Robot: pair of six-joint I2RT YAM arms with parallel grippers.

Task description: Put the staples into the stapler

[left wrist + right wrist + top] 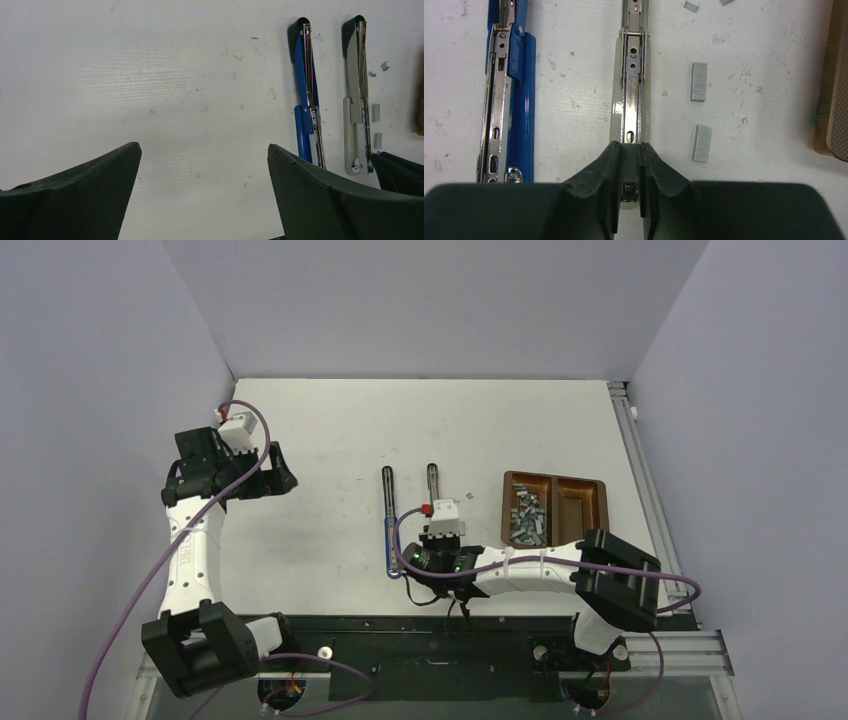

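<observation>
Two staplers lie opened flat side by side, a blue stapler (389,525) (506,90) and a grey stapler (433,483) (632,75). My right gripper (629,146) is shut on a short silver staple strip (628,160), held directly over the near end of the grey stapler's metal channel. Whether the strip touches the channel I cannot tell. Two loose strips (698,81) (702,143) lie on the table just right of the grey stapler. More staples (526,520) are piled in the brown tray's left compartment. My left gripper (280,478) (204,146) is open and empty, far left of both staplers.
The brown two-compartment tray (590,502) sits right of the staplers, and its edge (834,100) shows in the right wrist view. A few small staple bits (385,65) lie beyond the grey stapler (358,95). Grey walls enclose the table on three sides.
</observation>
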